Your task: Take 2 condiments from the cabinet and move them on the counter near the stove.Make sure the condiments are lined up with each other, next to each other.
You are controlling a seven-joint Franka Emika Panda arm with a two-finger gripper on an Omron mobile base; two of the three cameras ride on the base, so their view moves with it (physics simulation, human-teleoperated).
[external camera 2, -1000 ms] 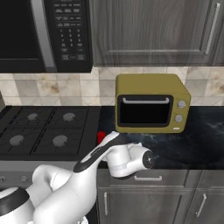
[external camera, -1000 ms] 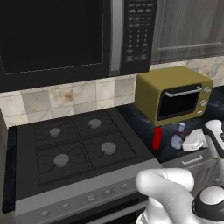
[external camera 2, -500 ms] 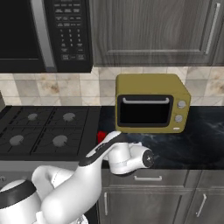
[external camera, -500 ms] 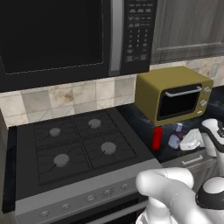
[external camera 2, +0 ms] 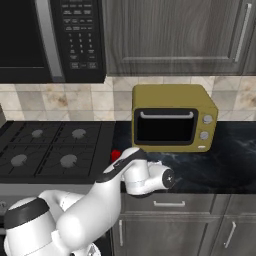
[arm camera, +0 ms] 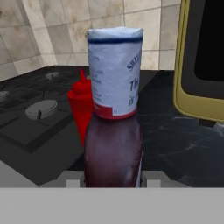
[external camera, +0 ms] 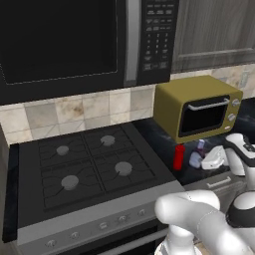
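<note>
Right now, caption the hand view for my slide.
Gripper shut on dark bottle, beside the red squeeze bottle on the counter.

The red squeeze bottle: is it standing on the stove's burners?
No, the red squeeze bottle stands upright on the black counter, just right of the stove.

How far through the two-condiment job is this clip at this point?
Done: the red squeeze bottle stands on the counter between the stove and the toaster oven. In hand: the gripper is shut on the dark brown bottle, held upright just beside the red one. Left: set it down in line and release.
</note>
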